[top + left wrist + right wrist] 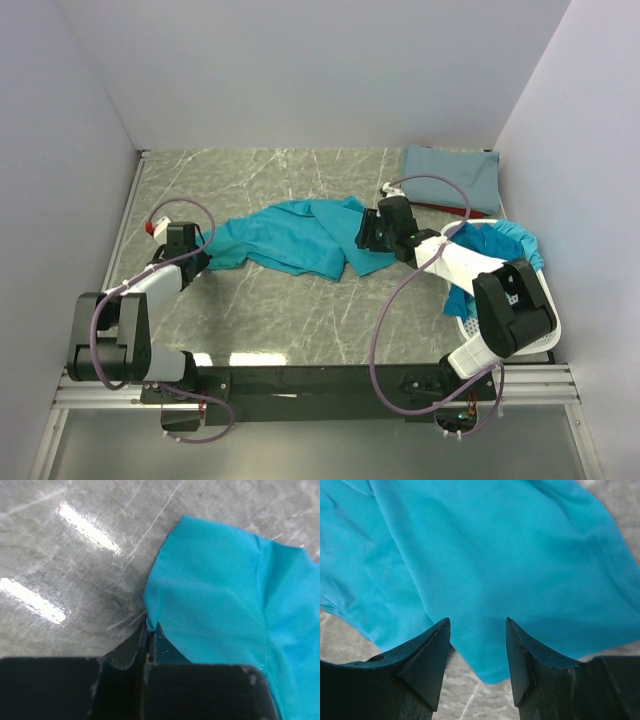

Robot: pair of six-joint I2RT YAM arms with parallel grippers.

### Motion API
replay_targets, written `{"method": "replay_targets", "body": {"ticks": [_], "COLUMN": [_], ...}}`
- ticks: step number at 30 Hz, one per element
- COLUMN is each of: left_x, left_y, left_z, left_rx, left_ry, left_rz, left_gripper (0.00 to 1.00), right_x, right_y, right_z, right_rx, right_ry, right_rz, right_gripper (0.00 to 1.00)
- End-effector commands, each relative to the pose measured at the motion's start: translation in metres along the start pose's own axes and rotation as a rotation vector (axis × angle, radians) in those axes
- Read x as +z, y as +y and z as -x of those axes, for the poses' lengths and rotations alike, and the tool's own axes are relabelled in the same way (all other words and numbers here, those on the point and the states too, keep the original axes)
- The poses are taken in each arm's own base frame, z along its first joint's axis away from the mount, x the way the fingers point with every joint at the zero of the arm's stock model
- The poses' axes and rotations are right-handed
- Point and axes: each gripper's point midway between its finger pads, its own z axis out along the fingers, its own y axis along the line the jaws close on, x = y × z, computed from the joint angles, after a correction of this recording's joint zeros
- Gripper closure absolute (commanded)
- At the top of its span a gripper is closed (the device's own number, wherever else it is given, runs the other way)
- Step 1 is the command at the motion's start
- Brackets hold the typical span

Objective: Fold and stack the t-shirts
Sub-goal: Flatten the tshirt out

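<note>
Left gripper (148, 647) is pinched tight on a corner of the crumpled bright teal cloth t-shirt (300, 240), which lies mid-table on the grey marbled tabletop (260, 320). Right gripper (477, 635) hangs over the shirt's other end, fingers spread apart. A folded dusty grey-blue shirt (450, 175) sits in the far right corner.

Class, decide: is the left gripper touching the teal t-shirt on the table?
Touching. The left wrist view shows the left gripper shut on a corner of the teal t-shirt.

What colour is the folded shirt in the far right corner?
The folded shirt is dusty grey-blue, clearest from top external.
</note>
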Motion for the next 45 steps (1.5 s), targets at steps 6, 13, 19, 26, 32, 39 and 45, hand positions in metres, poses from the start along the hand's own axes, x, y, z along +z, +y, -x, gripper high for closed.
{"method": "replay_targets", "body": {"ticks": [6,13,19,26,32,39,45], "left_x": [-0.059,-0.081,-0.081,-0.081,-0.082,-0.081,-0.083], "left_y": [-0.046,-0.059,-0.063,-0.065,-0.067,-0.067,-0.067], "left_z": [0.093,0.117,0.111,0.107,0.104,0.103,0.104], "left_rx": [-0.061,-0.050,-0.038,-0.035,-0.030,-0.028,-0.028], "left_ry": [-0.274,-0.333,-0.312,-0.303,-0.293,-0.287,-0.291], "left_rz": [-0.145,-0.182,-0.220,-0.241,-0.259,-0.261,-0.261], "left_gripper": [1.00,1.00,1.00,1.00,1.00,1.00,1.00], "right_x": [-0.020,-0.039,-0.046,-0.030,-0.018,-0.002,0.019], "right_y": [-0.025,-0.038,-0.008,0.027,0.061,0.073,0.079], "right_z": [0.000,-0.019,-0.050,-0.071,-0.082,-0.087,-0.092], "right_rx": [0.018,0.048,0.003,-0.030,-0.082,-0.102,-0.127], "right_ry": [-0.046,-0.035,0.013,0.063,0.095,0.108,0.146], "right_rz": [-0.122,-0.163,-0.077,-0.035,0.027,0.032,0.025], "right_gripper": [0.45,0.45,0.45,0.44,0.44,0.43,0.43]}}
